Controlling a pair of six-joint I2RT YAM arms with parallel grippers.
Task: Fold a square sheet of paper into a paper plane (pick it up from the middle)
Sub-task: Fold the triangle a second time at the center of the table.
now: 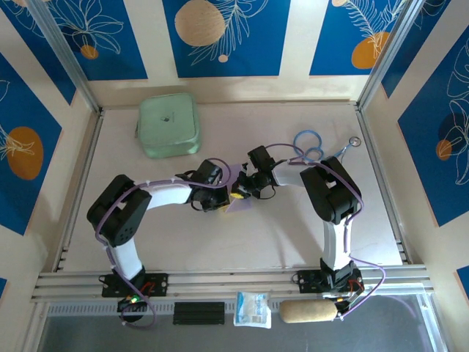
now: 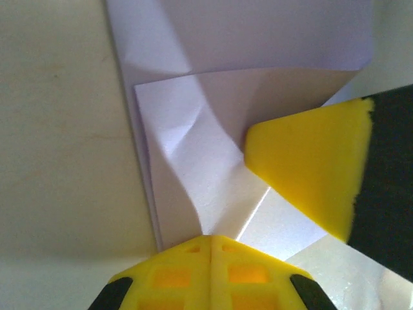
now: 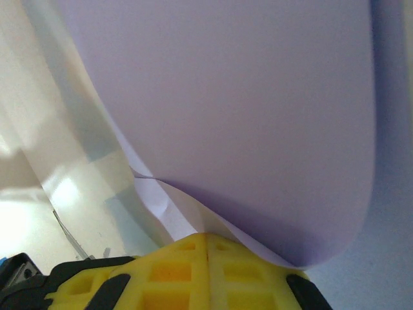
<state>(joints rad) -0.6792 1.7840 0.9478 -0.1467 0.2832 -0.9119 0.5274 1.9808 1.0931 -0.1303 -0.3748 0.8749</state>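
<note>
**Thin pale lilac square sheet of paper (image 2: pixel 193 161), partly folded, pinched by both grippers.**

The left gripper (image 2: pixel 211 239) has its yellow fingers pressed together on a creased, layered part of the sheet, which fans out directly ahead of the fingertips. The right gripper (image 3: pixel 206 236) is likewise clamped on the sheet, with a curved lilac panel rising ahead of its fingertips. One yellow finger of the right gripper meets the paper ahead and right of the left fingers. Well beyond both grippers, a mint-green rounded square pouch (image 1: pixel 168 125) lies on the beige table (image 1: pixel 293 235).
</note>
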